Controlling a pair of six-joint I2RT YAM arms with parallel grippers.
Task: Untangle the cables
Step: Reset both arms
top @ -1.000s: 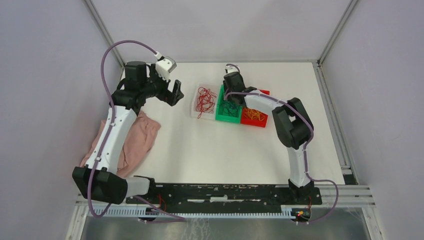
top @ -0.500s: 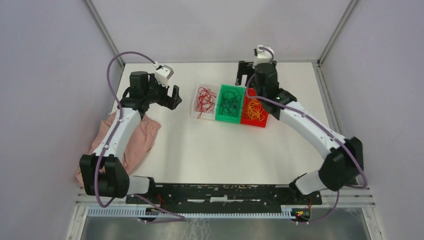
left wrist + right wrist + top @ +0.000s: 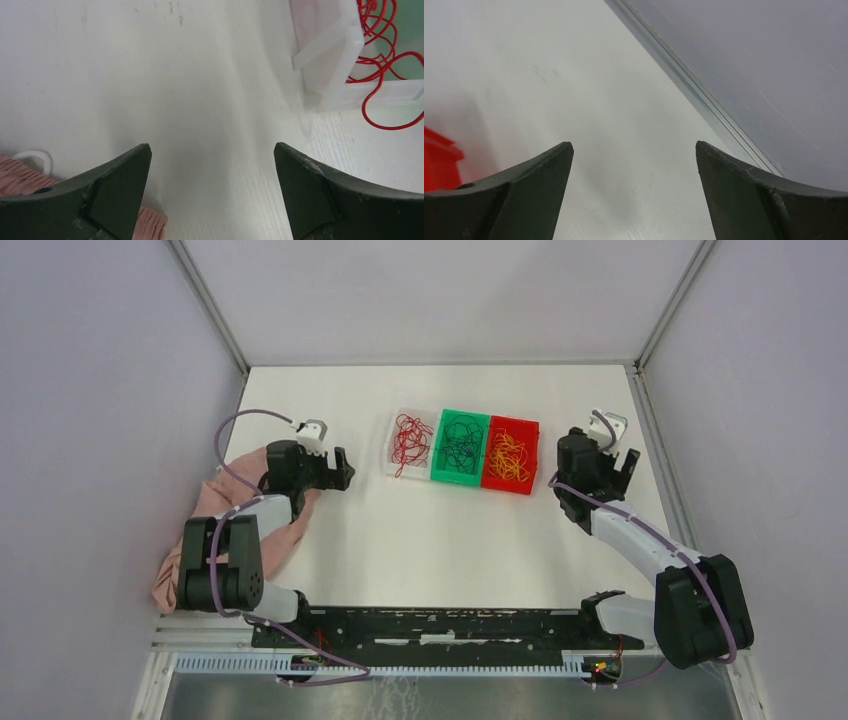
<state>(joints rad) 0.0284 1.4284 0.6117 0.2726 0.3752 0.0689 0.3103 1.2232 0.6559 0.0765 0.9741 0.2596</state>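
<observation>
The cables lie sorted in three trays side by side at the back middle. Red cables (image 3: 410,440) fill the clear tray (image 3: 392,462), dark cables (image 3: 460,445) the green tray (image 3: 445,476), and yellow-orange cables (image 3: 509,457) the red tray (image 3: 522,486). My left gripper (image 3: 343,468) is low over the table left of the clear tray, open and empty. In the left wrist view my left gripper (image 3: 212,165) faces bare table between the pink cloth and the clear tray (image 3: 330,55). My right gripper (image 3: 617,455) is right of the red tray, open and empty (image 3: 634,165).
A pink cloth (image 3: 285,530) lies under the left arm at the table's left edge, and its hem (image 3: 15,175) shows beside my left finger. The metal frame rail (image 3: 694,85) and the grey wall run close behind my right gripper. A corner of the red tray (image 3: 439,160) is at its left.
My right gripper came up out of the green tray, opened, and swung back to the right of the red tray. My left arm folded back and down toward the pink cloth, still open.
</observation>
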